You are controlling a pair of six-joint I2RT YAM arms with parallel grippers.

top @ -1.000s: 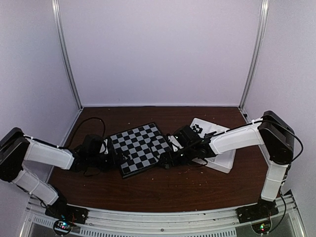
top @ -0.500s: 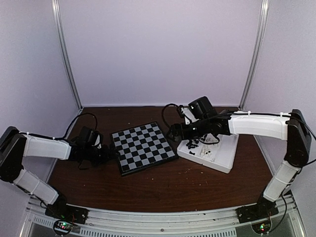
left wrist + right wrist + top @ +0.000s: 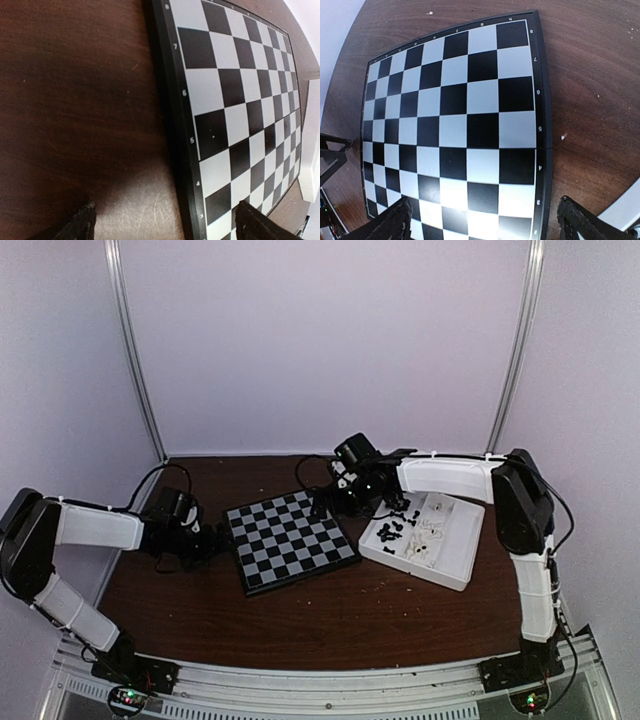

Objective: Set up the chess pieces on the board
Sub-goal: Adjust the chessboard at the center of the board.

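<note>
The board (image 3: 290,540) lies flat on the brown table with no pieces on it. The chess pieces, black (image 3: 392,530) and white (image 3: 428,540), lie in the white tray (image 3: 455,562) to its right. My left gripper (image 3: 212,540) is low at the board's left edge, open and empty. In the left wrist view its fingertips (image 3: 80,225) straddle the board's black edge (image 3: 175,150). My right gripper (image 3: 322,505) hovers over the board's far right corner, open and empty. The right wrist view shows the board (image 3: 455,125) between its fingertips (image 3: 585,222).
Small pale crumbs (image 3: 563,136) lie on the table beside the board. The tray's corner (image 3: 310,165) shows past the board in the left wrist view. White walls with metal posts (image 3: 135,350) close in the table at back and sides.
My right gripper swung from the board's near right edge over to the tray, then to the board's far right corner. My left gripper drew back slightly left of the board.
</note>
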